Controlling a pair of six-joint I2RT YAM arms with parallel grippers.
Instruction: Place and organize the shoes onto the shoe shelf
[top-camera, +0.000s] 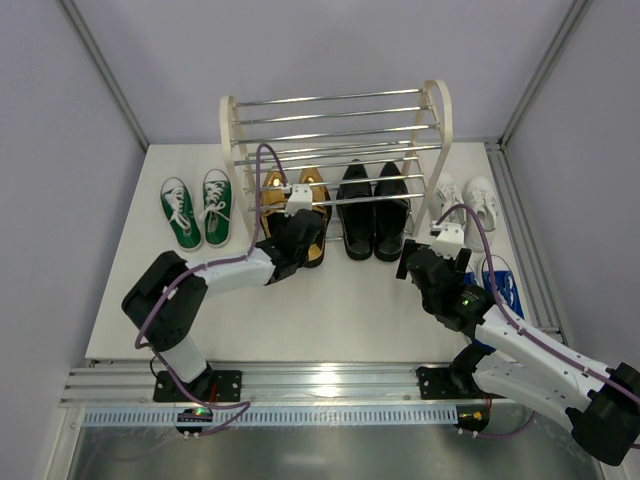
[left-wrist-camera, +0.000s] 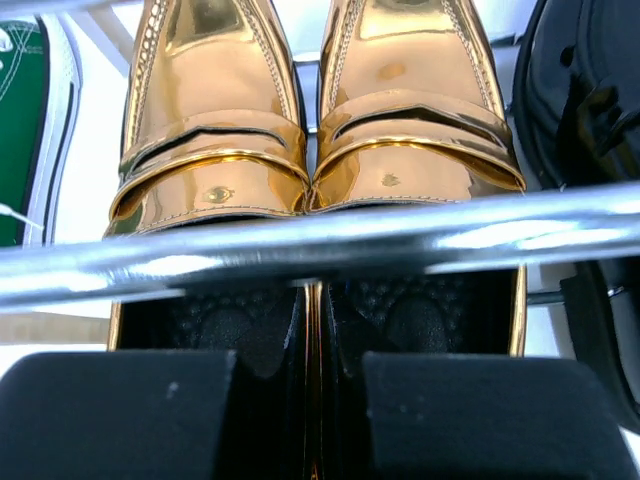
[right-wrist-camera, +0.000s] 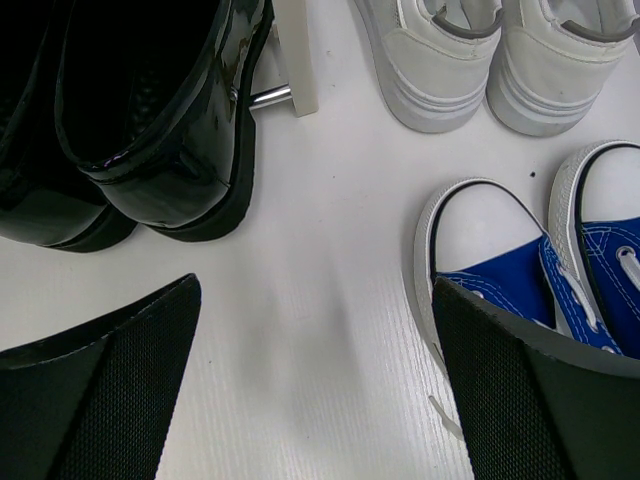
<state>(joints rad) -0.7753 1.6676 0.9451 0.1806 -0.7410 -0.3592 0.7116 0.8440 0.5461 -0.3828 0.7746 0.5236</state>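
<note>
Bottom tier of shelf (top-camera: 441, 112): gold loafers (top-camera: 312, 196), pinched by my L claw (left-wrist-camera: 312, 420), & black dress shoes (top-camera: 372, 212). R claw (right-wrist-camera: 315, 385) wide open, empty. Left on table (top-camera: 330, 320): green sneakers (top-camera: 197, 210), white sneakers (top-camera: 467, 203), blue sneakers (top-camera: 500, 283).

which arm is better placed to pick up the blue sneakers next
Right. The right gripper is open and hovers just beside the blue sneakers; the left gripper is shut on the gold loafers, farther away.
</note>
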